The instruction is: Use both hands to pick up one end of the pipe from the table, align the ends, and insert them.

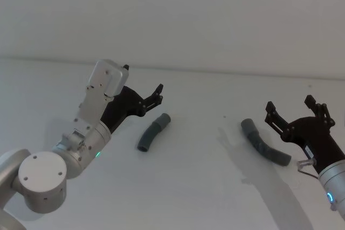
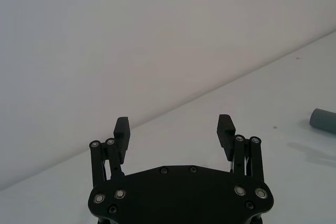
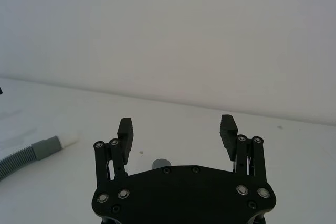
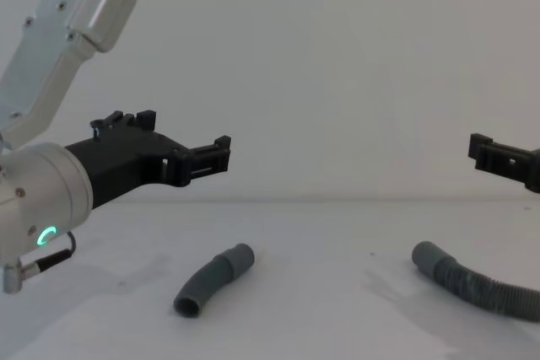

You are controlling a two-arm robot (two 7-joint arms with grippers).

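Note:
Two dark grey ribbed pieces of the pipe lie apart on the white table (image 1: 205, 187). The short curved piece (image 1: 152, 133) (image 4: 215, 280) lies left of centre, and its cuff (image 3: 47, 147) has a paler tip. The other piece (image 1: 264, 143) (image 4: 472, 284) lies to the right, its smooth cuff (image 1: 248, 125) (image 3: 161, 163) pointing toward the short piece. My left gripper (image 1: 152, 98) (image 2: 174, 129) (image 4: 222, 156) hovers open above the table, just left of the short piece. My right gripper (image 1: 290, 104) (image 3: 177, 129) (image 4: 485, 151) hovers open above the right piece. Neither holds anything.
A plain pale wall (image 1: 215, 20) rises behind the table's far edge. One small dark speck marks the surface between the two hose pieces. Bare table lies between and in front of the pieces.

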